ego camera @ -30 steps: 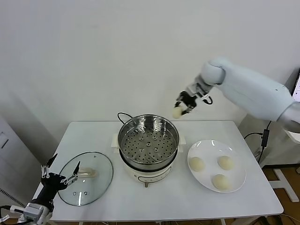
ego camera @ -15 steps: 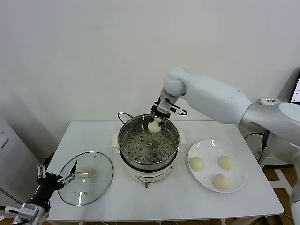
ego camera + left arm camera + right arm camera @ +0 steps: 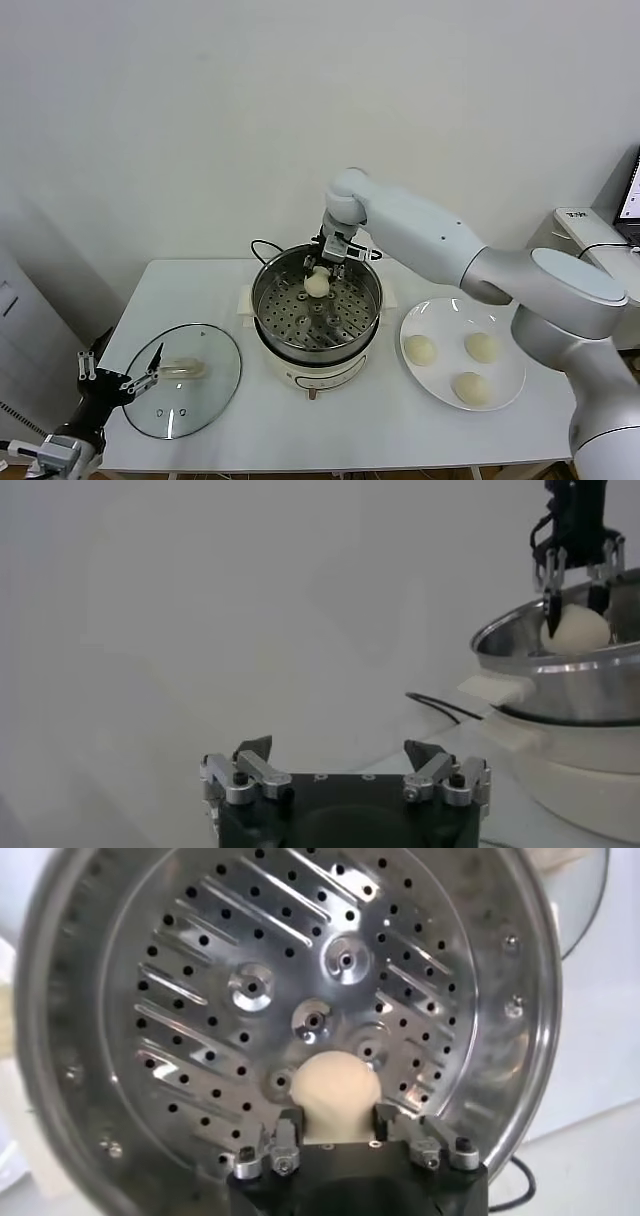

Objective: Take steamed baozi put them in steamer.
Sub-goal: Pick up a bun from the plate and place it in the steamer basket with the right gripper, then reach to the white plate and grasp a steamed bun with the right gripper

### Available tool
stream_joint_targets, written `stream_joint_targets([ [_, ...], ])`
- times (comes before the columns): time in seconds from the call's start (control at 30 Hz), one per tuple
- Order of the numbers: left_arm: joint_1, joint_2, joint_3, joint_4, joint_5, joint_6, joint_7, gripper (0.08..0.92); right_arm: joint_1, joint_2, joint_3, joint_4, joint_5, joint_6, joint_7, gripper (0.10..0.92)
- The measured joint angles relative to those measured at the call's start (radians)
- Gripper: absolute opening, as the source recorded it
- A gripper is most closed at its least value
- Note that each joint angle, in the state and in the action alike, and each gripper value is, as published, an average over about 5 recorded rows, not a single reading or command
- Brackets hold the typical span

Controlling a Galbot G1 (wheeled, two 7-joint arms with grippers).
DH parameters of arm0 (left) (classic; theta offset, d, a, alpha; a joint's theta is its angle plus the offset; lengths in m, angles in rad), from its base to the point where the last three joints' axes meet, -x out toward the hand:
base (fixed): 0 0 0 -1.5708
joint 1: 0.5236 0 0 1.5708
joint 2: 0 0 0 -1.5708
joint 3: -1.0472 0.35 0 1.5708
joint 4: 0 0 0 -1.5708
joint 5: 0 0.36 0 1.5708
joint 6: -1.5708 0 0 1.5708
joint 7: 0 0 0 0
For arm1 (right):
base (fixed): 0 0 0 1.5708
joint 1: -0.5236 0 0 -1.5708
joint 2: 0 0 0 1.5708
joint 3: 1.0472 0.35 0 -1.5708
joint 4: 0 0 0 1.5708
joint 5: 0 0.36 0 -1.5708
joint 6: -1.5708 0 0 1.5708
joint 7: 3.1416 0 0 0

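Right wrist view: right hand (image 3: pixel 337 1136) part-open, fingers flanking a round baozi (image 3: pixel 339 1095) over the steamer (image 3: pixel 180 958) floor

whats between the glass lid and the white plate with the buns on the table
In the head view, the round shiny steel steamer basket on its white pot base stands between the round glass lid and the flat white plate. One cream-white bun is inside it.

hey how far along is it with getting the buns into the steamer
Done: nothing is settled in the round shiny stainless-steel steamer basket yet. In hand: the right gripper has one small cream-white baozi between its fingers just over the perforated floor, at the point of release. Left: three baozi on the flat white plate. The left gripper waits open beside the round glass lid.
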Motion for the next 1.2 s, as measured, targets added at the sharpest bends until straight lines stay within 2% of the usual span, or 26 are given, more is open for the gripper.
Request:
stream_joint_targets([
  [0.2,0.004,-0.001,-0.004,0.006,0.0,-0.003,0.0,0.823,-0.005,-0.008,0.033,-0.002,-0.016,0.014,-0.005,0.783],
  [0.3,0.009,-0.003,-0.007,0.007,0.0,-0.007,0.0,0.823,0.02,-0.025,0.031,0.01,0.029,-0.009,-0.01,0.817],
  [0.43,0.012,-0.004,-0.007,0.01,0.001,-0.009,0.001,0.823,0.092,-0.072,-0.025,0.037,0.169,-0.108,-0.005,0.822],
  [0.67,0.003,-0.005,0.001,0.01,0.005,-0.007,0.001,0.823,0.264,-0.205,-0.223,0.066,0.539,-0.413,0.002,0.823],
  [0.77,0.0,-0.007,0.006,0.008,0.009,-0.005,0.0,0.823,0.306,-0.27,-0.295,0.068,0.652,-0.523,-0.002,0.823],
  [0.97,-0.003,-0.012,0.013,0.005,0.016,-0.004,-0.001,0.823,0.317,-0.417,-0.381,0.126,0.759,-0.676,0.009,0.823],
  [1.2,-0.002,-0.015,0.019,0.003,0.023,-0.003,-0.001,0.823,0.237,-0.564,-0.409,0.246,0.782,-0.772,0.05,0.823],
])
